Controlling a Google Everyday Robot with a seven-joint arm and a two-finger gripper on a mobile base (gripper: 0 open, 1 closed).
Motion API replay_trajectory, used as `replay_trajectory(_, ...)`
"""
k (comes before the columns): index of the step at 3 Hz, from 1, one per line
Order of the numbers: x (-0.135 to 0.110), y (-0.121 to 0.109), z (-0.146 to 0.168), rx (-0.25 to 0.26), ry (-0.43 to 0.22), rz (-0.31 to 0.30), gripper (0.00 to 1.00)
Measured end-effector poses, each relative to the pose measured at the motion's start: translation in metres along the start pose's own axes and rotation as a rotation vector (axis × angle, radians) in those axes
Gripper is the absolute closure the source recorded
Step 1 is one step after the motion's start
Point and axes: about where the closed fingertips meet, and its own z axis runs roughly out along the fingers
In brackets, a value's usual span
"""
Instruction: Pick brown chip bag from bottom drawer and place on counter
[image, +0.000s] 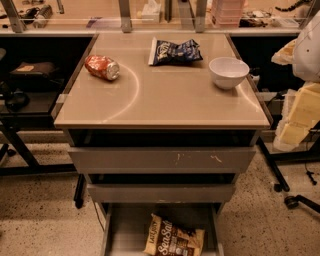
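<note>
The brown chip bag (174, 239) with white "Sea Salt" lettering lies flat in the open bottom drawer (125, 230), at the bottom of the camera view, slightly right of the drawer's middle. The beige counter (165, 95) with a faint curved arc mark is above it. My arm shows at the right edge as pale, blurred segments, and my gripper (298, 117) hangs there beside the counter's right side. It is far from the bag and holds nothing that I can see.
On the counter lie a crushed red can (102, 67) at the left, a dark blue chip bag (175, 51) at the back and a white bowl (228, 72) at the right. Two wider grey drawers (161, 160) stick out slightly above the bottom one. Desks and cables flank the unit.
</note>
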Motion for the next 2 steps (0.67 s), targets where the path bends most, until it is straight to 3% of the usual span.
replay_trajectory(1,0.0,0.0,0.0,0.002,-0.001,0.0,0.0)
replay_trajectory(2,0.005,0.019,0.031,-0.052,-0.01,0.034,0.0)
